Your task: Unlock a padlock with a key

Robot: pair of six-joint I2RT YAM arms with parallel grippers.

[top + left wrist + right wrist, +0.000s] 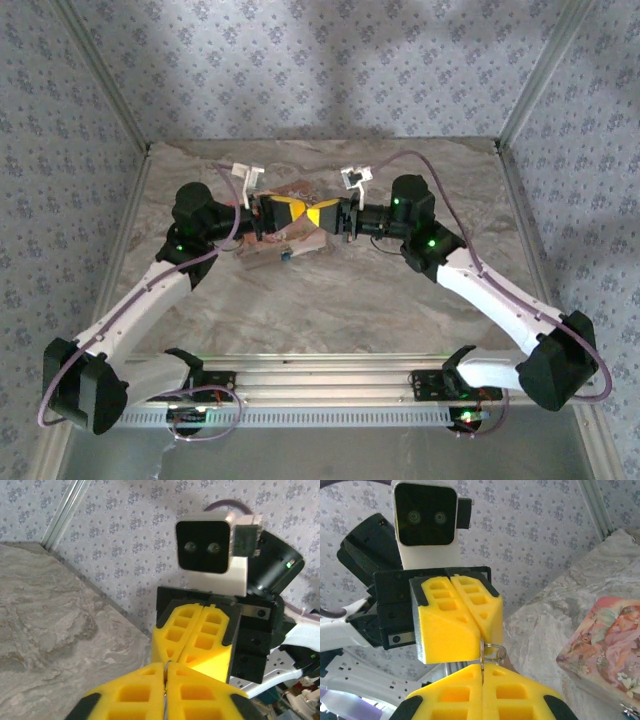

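Above the middle of the table my left gripper [298, 212] and right gripper [322, 214] meet tip to tip. A thin metal key [482, 656] runs edge-on between both pairs of yellow fingers, and its wire ring [493, 653] sticks out to the side. The right gripper [481, 669] is shut on the key, and the left gripper [166, 667] is letting go of its other end. The padlock [287, 257], a tiny blue block, hangs on the front of the pink box below the grippers, touched by neither.
A pink illustrated box [605, 645] lies on the marble tabletop [330, 300] under the grippers. Patterned walls with metal corner posts [105, 85] close in the back and sides. A metal rail [320, 385] with the arm bases runs along the near edge.
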